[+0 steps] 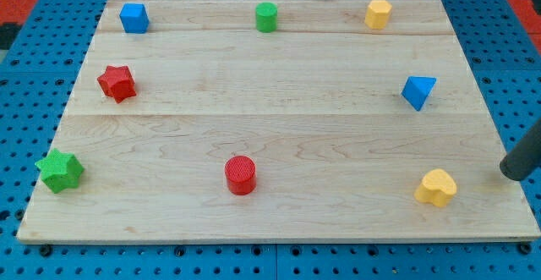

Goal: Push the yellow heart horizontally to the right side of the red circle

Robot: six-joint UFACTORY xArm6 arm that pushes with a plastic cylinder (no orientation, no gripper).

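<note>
The yellow heart [436,187] lies near the board's lower right corner. The red circle [241,175], a short cylinder, stands at the lower middle, far to the heart's left and slightly higher in the view. My tip [510,175] enters from the view's right edge and rests at the board's right edge, a little right of the heart and slightly above it, not touching it.
On the wooden board [270,102]: a blue cube [133,17] top left, a green cylinder [266,16] top middle, a yellow hexagon block [378,13] top right, a red star [117,83] left, a green star [60,171] lower left, a blue triangle [418,91] right.
</note>
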